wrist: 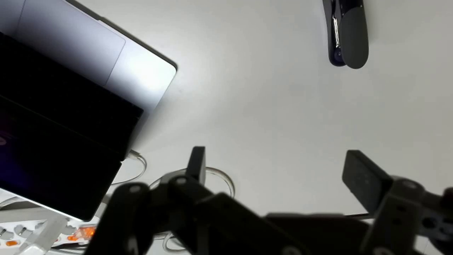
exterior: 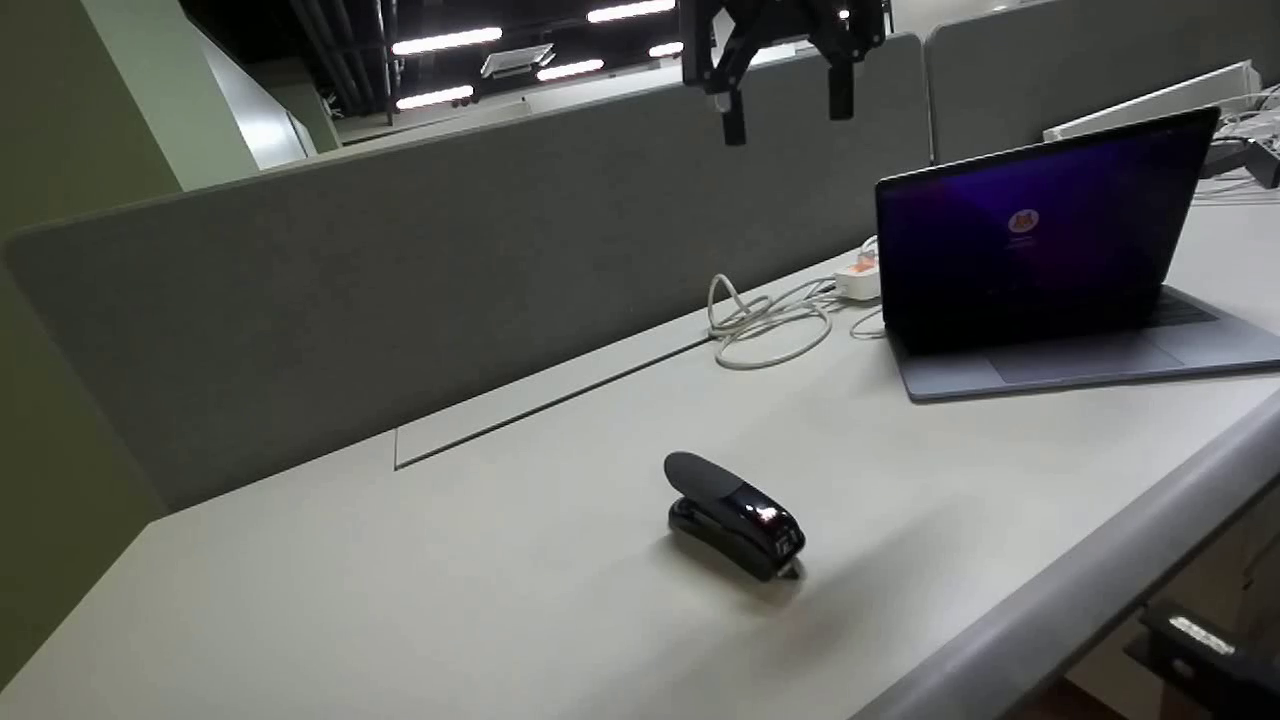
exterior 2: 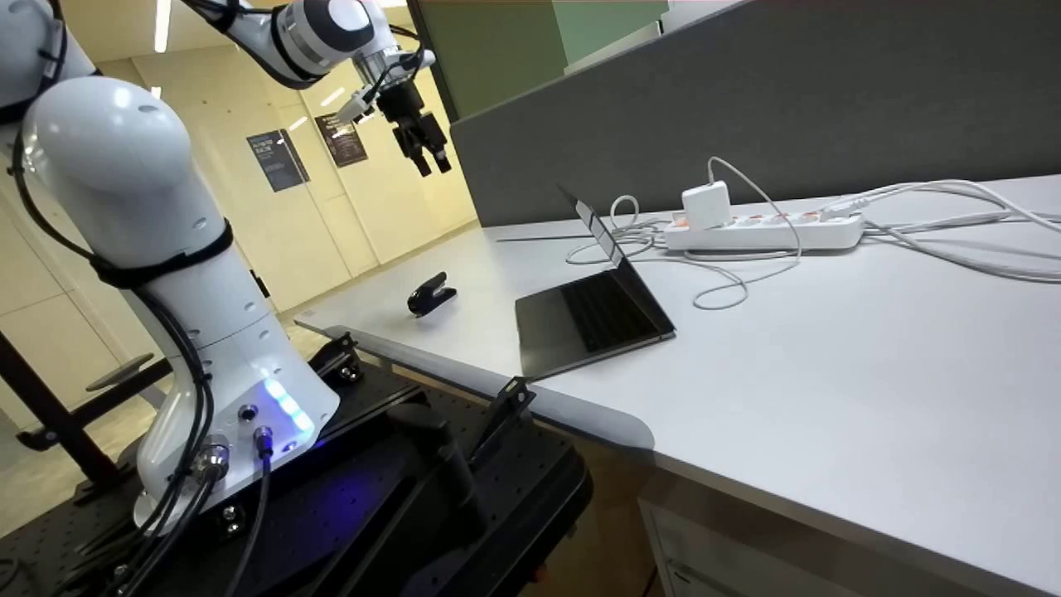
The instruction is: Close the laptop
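Note:
The laptop stands open on the desk, its screen raised and glowing purple with a small pink mark, in an exterior view [exterior: 1040, 240]. In an exterior view [exterior 2: 551, 327] it is seen from the side, the lid leaning back from the keyboard. In the wrist view the laptop [wrist: 78, 46] lies at the left, partly cut off. My gripper is high above the desk in both exterior views [exterior: 788, 118] [exterior 2: 434, 166], beside the laptop and apart from it. In the wrist view its fingers [wrist: 276, 163] are wide apart with nothing between them.
A black stapler [exterior: 735, 515] lies on the white desk [exterior: 450, 580] beside the laptop; it also shows in the wrist view [wrist: 354, 39]. A white power strip [exterior 2: 763, 236] with loose cables lies behind the laptop. A grey partition [exterior: 500, 270] runs along the desk's back edge.

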Controlling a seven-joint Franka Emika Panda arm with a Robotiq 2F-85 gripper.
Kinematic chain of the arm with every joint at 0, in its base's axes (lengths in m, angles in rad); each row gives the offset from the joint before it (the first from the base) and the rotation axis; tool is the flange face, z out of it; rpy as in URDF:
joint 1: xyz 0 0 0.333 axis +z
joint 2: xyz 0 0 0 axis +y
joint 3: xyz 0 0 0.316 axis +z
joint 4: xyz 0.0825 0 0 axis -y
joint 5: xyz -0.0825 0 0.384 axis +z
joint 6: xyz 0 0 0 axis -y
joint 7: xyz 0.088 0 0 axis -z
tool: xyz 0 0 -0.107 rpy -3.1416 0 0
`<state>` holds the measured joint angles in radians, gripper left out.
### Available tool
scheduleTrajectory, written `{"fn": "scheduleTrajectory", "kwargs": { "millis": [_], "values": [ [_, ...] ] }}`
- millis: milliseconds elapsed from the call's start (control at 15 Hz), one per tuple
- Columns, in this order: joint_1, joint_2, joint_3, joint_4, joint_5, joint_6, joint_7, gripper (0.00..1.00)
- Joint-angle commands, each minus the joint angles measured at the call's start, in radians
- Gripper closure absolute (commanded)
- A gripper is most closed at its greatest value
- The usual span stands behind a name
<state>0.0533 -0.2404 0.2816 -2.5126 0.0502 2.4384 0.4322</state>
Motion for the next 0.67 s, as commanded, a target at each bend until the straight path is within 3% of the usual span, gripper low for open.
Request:
{"fn": "scheduleTrajectory", "kwargs": {
  "millis": [0,267,600],
  "values": [
    [0.023,0.001,-0.023,0.001,-0.008,-0.002,0.005,0.00],
    [0.001,-0.041,-0.054,-0.030,-0.016,0.013,0.009,0.00],
    [-0.059,-0.107,-0.149,-0.083,0.000,0.072,0.005,0.00]
  ]
}}
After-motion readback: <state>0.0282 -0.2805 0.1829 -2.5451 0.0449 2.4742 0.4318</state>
